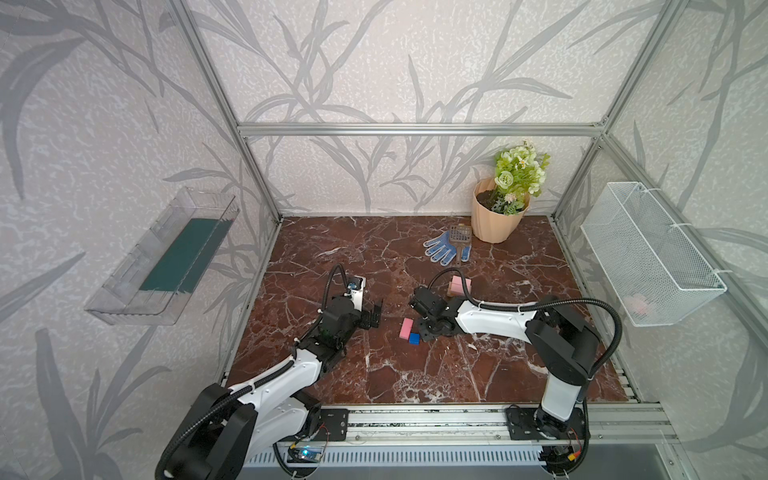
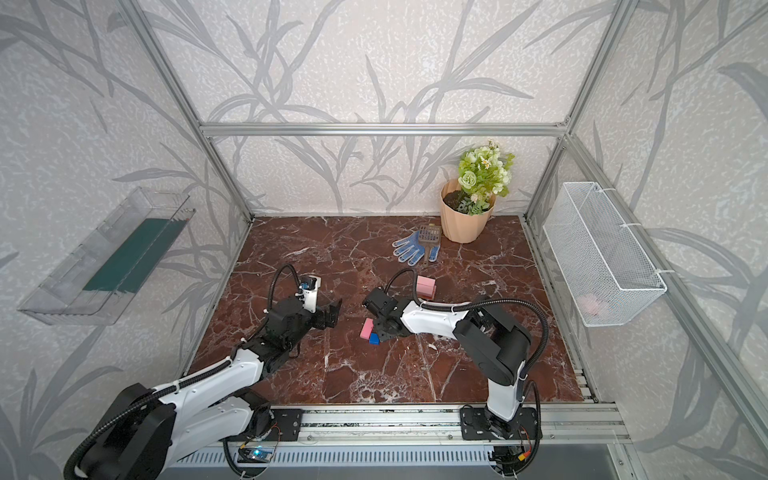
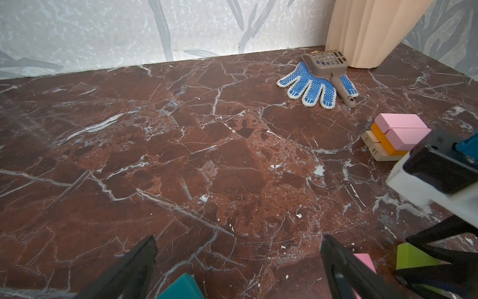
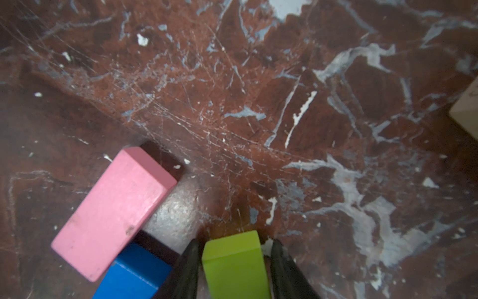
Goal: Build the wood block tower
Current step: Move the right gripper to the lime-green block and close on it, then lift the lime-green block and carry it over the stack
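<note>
The tower (image 1: 460, 286) stands mid-table with tan blocks at the base, an orange block above them and two pink blocks (image 3: 395, 129) on top. A loose pink block (image 4: 116, 212) lies against a blue cube (image 4: 134, 274). My right gripper (image 4: 235, 243) points down beside them, its fingers astride a green cube (image 4: 235, 264) that rests on the table. One finger touches the cube and a thin gap shows at the other. My left gripper (image 3: 239, 240) hangs open and empty to the left, above a teal block (image 3: 181, 288).
A blue dotted glove (image 1: 444, 249) and a grey scoop (image 1: 460, 237) lie in front of the beige flowerpot (image 1: 496, 220) at the back right. A white wire basket (image 1: 648, 257) hangs on the right wall. A clear tray (image 1: 166, 266) hangs on the left wall.
</note>
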